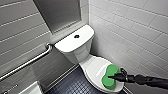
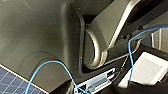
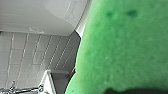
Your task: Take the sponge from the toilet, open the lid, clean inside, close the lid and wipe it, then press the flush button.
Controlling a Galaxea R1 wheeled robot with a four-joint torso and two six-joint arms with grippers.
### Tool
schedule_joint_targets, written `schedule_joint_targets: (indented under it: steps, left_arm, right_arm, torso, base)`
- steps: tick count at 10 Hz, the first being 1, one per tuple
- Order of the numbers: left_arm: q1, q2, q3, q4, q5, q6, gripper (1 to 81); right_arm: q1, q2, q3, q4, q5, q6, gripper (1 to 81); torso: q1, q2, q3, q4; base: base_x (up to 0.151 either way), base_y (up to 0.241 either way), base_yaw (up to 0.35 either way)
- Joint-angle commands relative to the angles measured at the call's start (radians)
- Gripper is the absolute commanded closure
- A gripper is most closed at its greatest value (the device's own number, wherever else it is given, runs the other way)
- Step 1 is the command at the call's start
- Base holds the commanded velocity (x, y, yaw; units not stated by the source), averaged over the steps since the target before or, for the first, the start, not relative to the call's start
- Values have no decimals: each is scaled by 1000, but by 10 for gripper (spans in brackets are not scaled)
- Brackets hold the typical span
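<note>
The bright green, thick, peanut-shaped sponge [image 1: 110, 77] lies on the glossy white oval lid [image 1: 93, 68] of the white ceramic toilet [image 1: 75, 54]. It sits toward the front of the lid, which is shut down over the bowl. The black right gripper [image 1: 116, 77] comes in from the right of the head view and meets the sponge at its pinched middle, touching it on the side away from the tank. The claw is clamped on the sponge. In the right wrist view the green foam [image 3: 120, 50] looms very close to the camera, with the white curve of the toilet beside it.

The small round black flush button [image 1: 76, 36] sits in the middle of the flat white tank top, well apart from the sponge. A silver metal grab bar [image 1: 27, 63] runs along the grey tiled wall to the left of the tank. A white tiled wall [image 1: 130, 32] stands to the toilet's right, and the dark small-tiled floor [image 1: 75, 83] lies below. In the left wrist view a thin blue cable [image 2: 50, 62] loops across dark parts of the robot.
</note>
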Motion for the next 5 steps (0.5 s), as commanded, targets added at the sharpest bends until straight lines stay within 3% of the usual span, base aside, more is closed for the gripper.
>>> schedule_joint_targets:
  steps: [1, 2, 3, 5]
  left_arm:
    - [11, -11, 14, -13, 96, 4, 10]
    - [11, -11, 14, -13, 95, 4, 10]
    - [11, -9, 14, -13, 95, 4, 10]
    - [11, -9, 14, -14, 96, 4, 10]
  right_arm:
    - [202, 131, -139, -4, -157, 5, 811]
    - [227, 178, -171, -4, -171, 5, 811]
    - [239, 220, -201, -4, -174, 5, 811]
    - [222, 326, -271, -16, -172, 5, 811]
  torso:
    - [0, 0, -36, 0]
    - [0, 0, -63, 0]
    - [0, 0, -15, 0]
    - [1, 0, -48, 0]
  base:
    - [0, 0, 0]
    - [0, 0, 0]
    - [0, 0, 0]
    - [0, 0, 0]
